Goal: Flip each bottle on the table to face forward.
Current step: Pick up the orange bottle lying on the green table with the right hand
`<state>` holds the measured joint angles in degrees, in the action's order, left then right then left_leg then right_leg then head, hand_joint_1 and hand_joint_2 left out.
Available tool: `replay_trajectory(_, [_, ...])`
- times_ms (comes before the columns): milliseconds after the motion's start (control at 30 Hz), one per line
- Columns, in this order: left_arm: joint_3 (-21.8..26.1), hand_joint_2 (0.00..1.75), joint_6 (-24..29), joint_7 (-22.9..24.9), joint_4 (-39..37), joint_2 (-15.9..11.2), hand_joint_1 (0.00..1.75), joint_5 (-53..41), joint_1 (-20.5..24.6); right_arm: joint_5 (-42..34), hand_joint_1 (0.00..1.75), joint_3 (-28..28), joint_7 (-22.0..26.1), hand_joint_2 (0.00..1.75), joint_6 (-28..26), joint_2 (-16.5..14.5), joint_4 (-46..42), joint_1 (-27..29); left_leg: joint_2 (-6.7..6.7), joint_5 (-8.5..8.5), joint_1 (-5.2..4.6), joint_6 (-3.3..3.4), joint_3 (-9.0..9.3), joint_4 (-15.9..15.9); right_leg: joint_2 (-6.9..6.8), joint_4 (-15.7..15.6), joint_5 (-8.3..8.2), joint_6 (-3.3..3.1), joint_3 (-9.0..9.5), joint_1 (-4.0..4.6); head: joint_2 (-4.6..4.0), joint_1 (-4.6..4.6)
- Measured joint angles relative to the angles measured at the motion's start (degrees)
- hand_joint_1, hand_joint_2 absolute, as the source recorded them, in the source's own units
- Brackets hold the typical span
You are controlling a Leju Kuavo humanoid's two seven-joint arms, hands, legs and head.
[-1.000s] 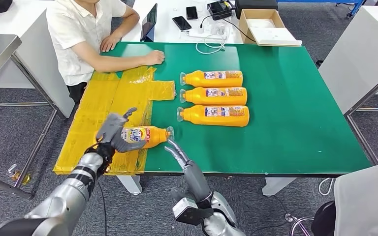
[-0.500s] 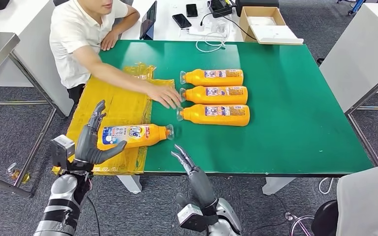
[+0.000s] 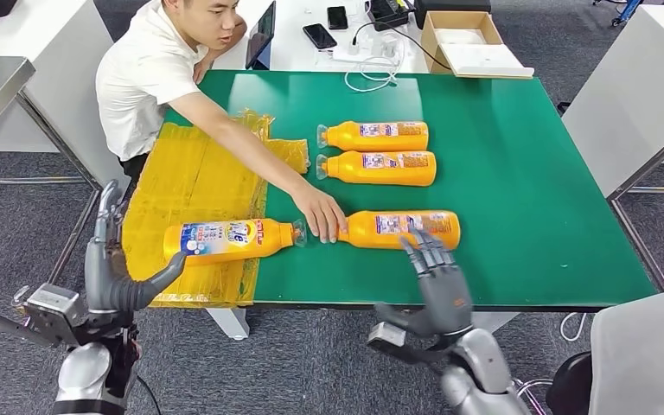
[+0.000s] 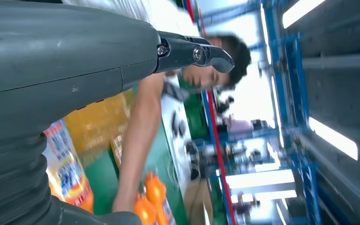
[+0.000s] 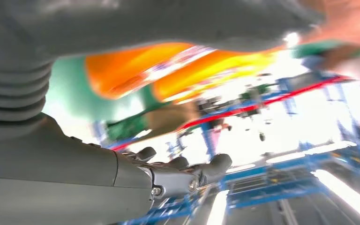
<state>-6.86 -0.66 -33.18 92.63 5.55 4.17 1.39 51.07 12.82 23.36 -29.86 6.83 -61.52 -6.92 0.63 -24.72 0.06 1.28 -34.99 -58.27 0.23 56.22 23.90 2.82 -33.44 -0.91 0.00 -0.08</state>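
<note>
Four orange bottles lie on their sides on the green table [image 3: 527, 216]. One bottle [image 3: 225, 239] rests on the yellow sheet [image 3: 190, 173] with its blue and white label up, also seen as the bottle label [image 4: 65, 173]. Two bottles [image 3: 376, 136] [image 3: 380, 168] lie further back. A fourth bottle [image 3: 402, 228] lies near the front edge, with a person's hand [image 3: 322, 221] at its cap. My left hand [image 3: 108, 272] hangs off the table's front left corner, fingers spread, holding nothing. My right hand [image 3: 437, 277] is raised at the front edge with its fingertips at the fourth bottle's near side; I cannot tell if they touch.
The person [image 3: 164, 69] leans in from the back left, arm stretched across the yellow sheet. Phones, cables and a cardboard box [image 3: 467, 43] sit on the white table behind. Another person's clothing [image 3: 640, 354] is at the right front. The table's right half is bare green.
My left hand moved away from the bottle on the yellow sheet and drew back off the table. The person dragged the nearest of three bottles toward the front. My right hand swung right to it.
</note>
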Motion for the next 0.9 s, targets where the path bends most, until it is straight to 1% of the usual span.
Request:
replay_trajectory(67, [0.0,1.75,2.2,-0.4,1.2,0.3,0.0,-0.8,-1.0,2.0,0.0,-1.6,-1.0,1.75,0.3,1.8,2.0,-1.6,-0.01,0.0,0.0,0.0,0.0,0.0,0.0,0.0,-0.02,0.02,-0.01,0.0,0.0,-0.01])
replay_trajectory(167, [-0.1,1.75,3.2,-0.5,2.1,0.8,0.0,-1.0,-1.8,3.7,0.0,-3.1,-2.0,1.75,0.8,3.7,5.1,-4.0,0.0,0.02,0.01,0.01,0.02,0.0,0.0,0.0,-0.05,0.06,-0.01,0.02,0.0,-0.02])
replay_trajectory(267, [-0.2,1.75,3.5,-0.5,2.6,1.1,0.0,-1.0,-2.3,4.2,0.0,-3.9,-2.4,1.75,1.0,4.7,7.3,-5.4,0.0,0.03,0.02,0.01,0.02,0.0,0.0,0.0,-0.05,0.06,-0.01,0.04,0.0,-0.02])
replay_trajectory(400, [-0.5,1.75,3.5,-0.5,2.8,1.4,0.0,-1.0,-2.5,4.4,0.0,-4.3,-2.4,1.75,1.0,5.2,8.9,-6.2,0.0,0.04,0.03,0.0,0.01,0.0,0.0,0.0,-0.05,0.06,-0.01,0.04,0.0,-0.02])
replay_trajectory(500, [-0.6,1.75,3.7,-0.5,2.8,1.5,0.0,-1.1,-2.5,4.7,0.0,-4.3,-2.7,1.75,1.2,5.4,9.9,-6.6,0.0,0.03,0.03,0.0,-0.01,0.0,0.0,0.0,-0.05,0.06,-0.01,0.04,0.0,-0.02])
replay_trajectory(600, [-0.9,1.75,5.0,-1.0,2.8,1.7,0.0,-2.1,-2.5,5.2,0.0,-4.3,-3.5,1.75,2.8,5.4,12.1,-8.1,-0.01,0.03,0.02,0.01,-0.02,0.0,0.0,0.0,-0.05,0.06,-0.02,0.03,0.0,-0.02])
replay_trajectory(733, [-2.5,1.75,8.8,-2.0,2.3,2.0,0.0,-5.0,-1.7,6.4,0.0,-4.1,-6.2,1.75,7.1,4.8,19.2,-12.7,0.0,0.07,0.01,0.05,-0.02,0.0,0.0,0.0,-0.1,0.12,-0.02,0.02,0.0,-0.02])
replay_trajectory(900, [-5.1,1.75,8.4,-1.3,0.2,2.2,0.0,-3.8,0.7,7.1,0.0,-3.2,-9.2,1.75,12.2,2.3,28.0,-18.7,-0.04,0.13,0.02,0.06,0.01,0.0,0.02,0.0,-0.15,0.17,-0.02,0.03,0.0,-0.02])
